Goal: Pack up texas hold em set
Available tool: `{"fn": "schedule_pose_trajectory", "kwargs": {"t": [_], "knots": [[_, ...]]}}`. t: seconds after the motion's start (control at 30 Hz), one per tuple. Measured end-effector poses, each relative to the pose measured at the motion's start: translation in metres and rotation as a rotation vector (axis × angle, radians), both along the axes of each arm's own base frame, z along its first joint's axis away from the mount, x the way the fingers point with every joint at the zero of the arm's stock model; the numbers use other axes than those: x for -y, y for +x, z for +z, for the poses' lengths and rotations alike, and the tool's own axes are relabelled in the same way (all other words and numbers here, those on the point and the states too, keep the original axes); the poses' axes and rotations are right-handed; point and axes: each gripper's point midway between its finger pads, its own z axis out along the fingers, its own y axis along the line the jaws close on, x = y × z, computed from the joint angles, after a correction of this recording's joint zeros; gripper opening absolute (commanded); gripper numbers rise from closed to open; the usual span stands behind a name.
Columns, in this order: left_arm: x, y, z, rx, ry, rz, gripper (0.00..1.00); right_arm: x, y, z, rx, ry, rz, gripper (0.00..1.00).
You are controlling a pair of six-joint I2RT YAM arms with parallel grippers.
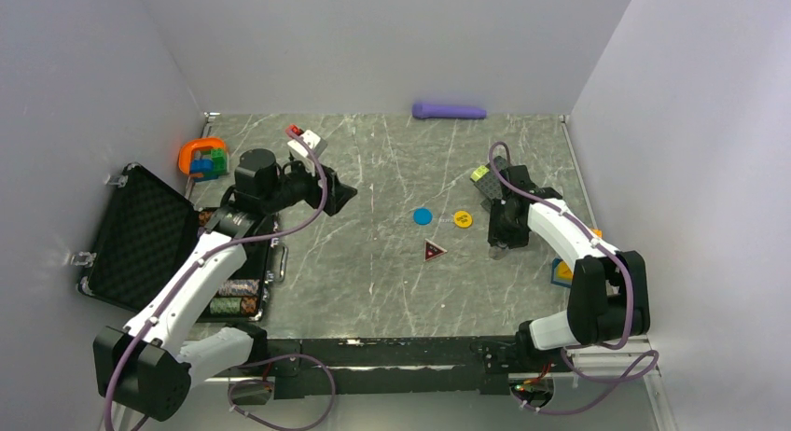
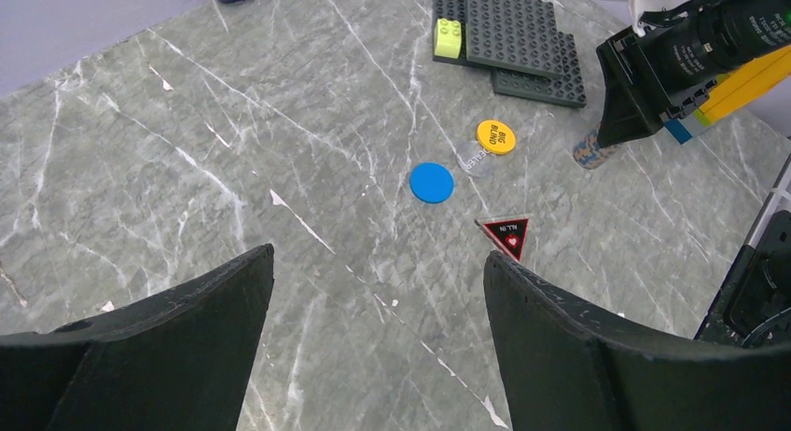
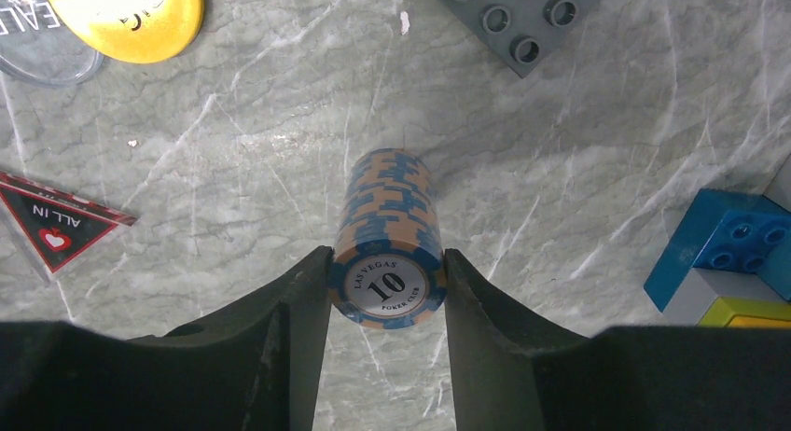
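Chip stack stands upright, pinched at its sides by the right gripper, likely for carrying to the case; left gripper gapes empty

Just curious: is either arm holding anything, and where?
The right gripper pinches the blue-and-orange chip stack by its upper sides; the left gripper holds nothing.
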Motion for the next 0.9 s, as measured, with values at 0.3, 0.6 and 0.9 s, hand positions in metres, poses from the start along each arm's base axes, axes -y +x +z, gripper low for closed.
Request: {"fn": "schedule_pose_trajectory", "kwargs": {"t": [0.3,0.6,0.9], "knots": [[0.01,-0.01,0.005,0.028,0.008,-0.04,0.99,-0.003,-0.002,0.003,-0.005,0.017,0.018,0.0],[0.029,-0.026,0.008,0.058,0.019,-0.123,0.99,-0.045,-0.003,0.06,0.094,0.188,0.133,0.0],[0.072,-0.062,-0.009,0.02,0.024,-0.365,0.99,-0.145,-0.026,0.115,0.137,0.495,0.401,0.0]]}}
